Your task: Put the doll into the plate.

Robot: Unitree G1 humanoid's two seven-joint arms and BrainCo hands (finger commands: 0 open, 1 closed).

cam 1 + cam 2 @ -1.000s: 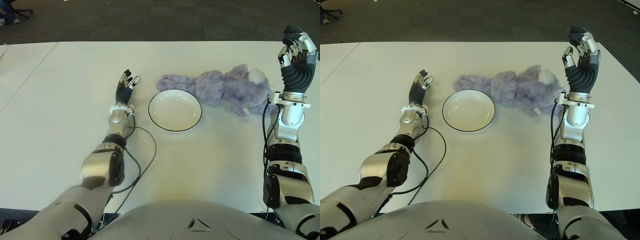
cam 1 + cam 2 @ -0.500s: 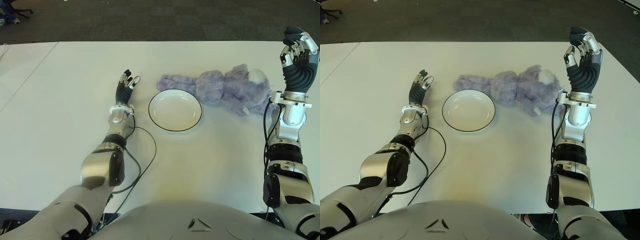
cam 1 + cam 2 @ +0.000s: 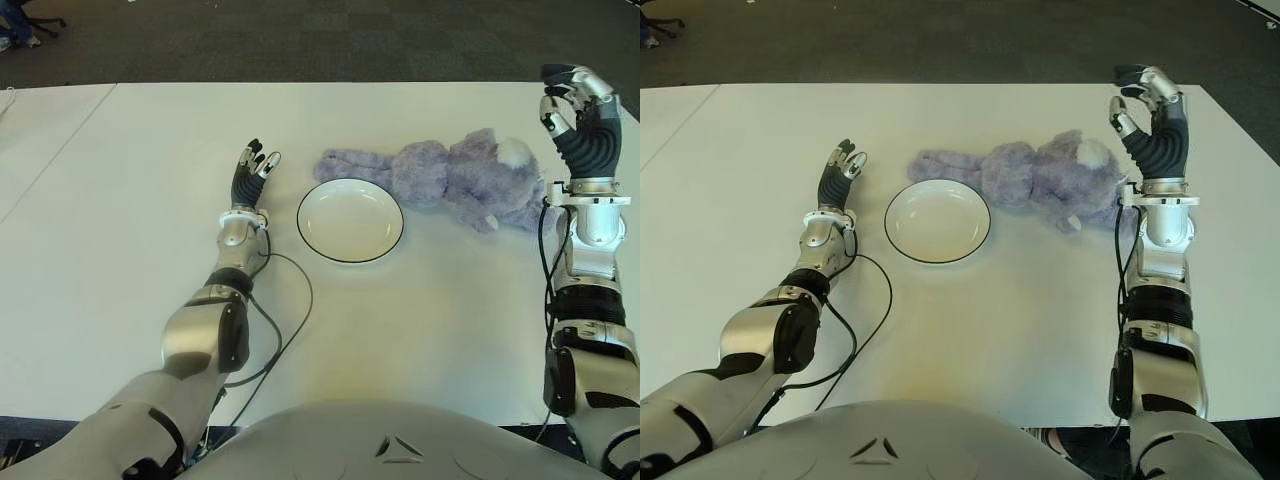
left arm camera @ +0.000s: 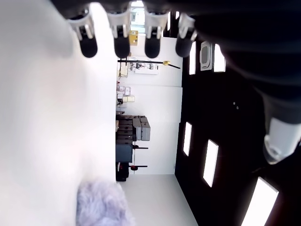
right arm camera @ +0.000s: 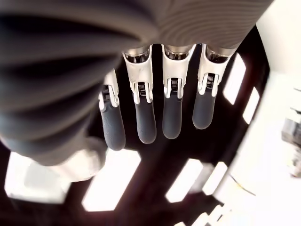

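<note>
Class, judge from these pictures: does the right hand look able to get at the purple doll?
Probably yes. The right hand is raised just right of the doll, fingers open and empty, with nothing between them.

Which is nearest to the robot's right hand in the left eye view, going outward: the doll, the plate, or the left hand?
Measured from the right hand, raised at the table's far right:
1. Doll, the purple plush lying just to its left.
2. Plate, the empty white dish at mid-table, beyond the doll's legs.
3. Left hand, left of the plate, farthest away.
</note>
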